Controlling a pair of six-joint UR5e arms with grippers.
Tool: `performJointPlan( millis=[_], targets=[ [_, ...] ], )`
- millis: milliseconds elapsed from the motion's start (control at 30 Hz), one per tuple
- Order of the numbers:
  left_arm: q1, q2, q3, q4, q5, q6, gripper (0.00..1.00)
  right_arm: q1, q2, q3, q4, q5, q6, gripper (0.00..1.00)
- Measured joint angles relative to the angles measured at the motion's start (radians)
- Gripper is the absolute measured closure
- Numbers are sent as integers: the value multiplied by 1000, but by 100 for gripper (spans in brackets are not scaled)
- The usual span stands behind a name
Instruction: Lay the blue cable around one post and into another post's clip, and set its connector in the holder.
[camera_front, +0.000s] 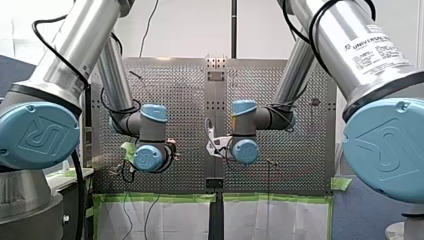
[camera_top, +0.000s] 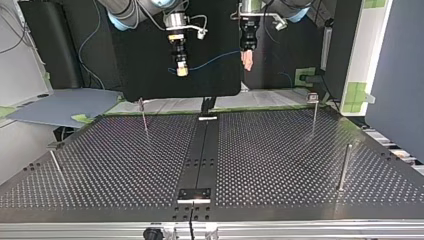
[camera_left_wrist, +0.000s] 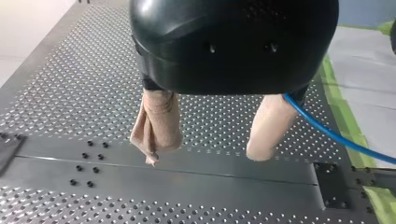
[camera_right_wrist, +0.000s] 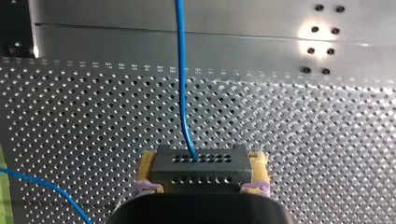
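In the top view, left of the central strip (camera_top: 206, 150) of the perforated table (camera_top: 300, 150), my right gripper (camera_top: 182, 71) hangs high over the far edge, clamping the connector (camera_right_wrist: 198, 168). The blue cable (camera_right_wrist: 180, 70) runs to my left gripper (camera_top: 247, 62), right of the strip, fingers spread wide, open air beneath. 4 posts (camera_top: 144, 117), 2 each side.

My left arm's black gripper (camera_left_wrist: 205, 157) hangs over the perforated metal table (camera_left_wrist: 70, 93), its two beige-padded fingers (camera_left_wrist: 159, 121) spread well apart. A thin blue cable (camera_left_wrist: 336, 137) emerges just beside one finger and runs away from it.
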Motion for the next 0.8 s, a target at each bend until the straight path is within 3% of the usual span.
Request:
performJointPlan(
  millis=[167, 267, 500, 800],
  targets=[
    [9, 47, 0, -48, -3, -29, 0, -2, -45, -1, 46, 5, 45, 91],
    [16, 73, 0, -74, -3, -44, 0, -3, -74, -1, 69, 4, 63, 91],
    [31, 133, 7, -134, 18, -96, 0, -10, -139, -13, 111, 3, 70, 91],
    [52, 206, 63, -207, 29, -136, 0, -15, -155, -63, 172, 2, 70, 91]
  ],
)
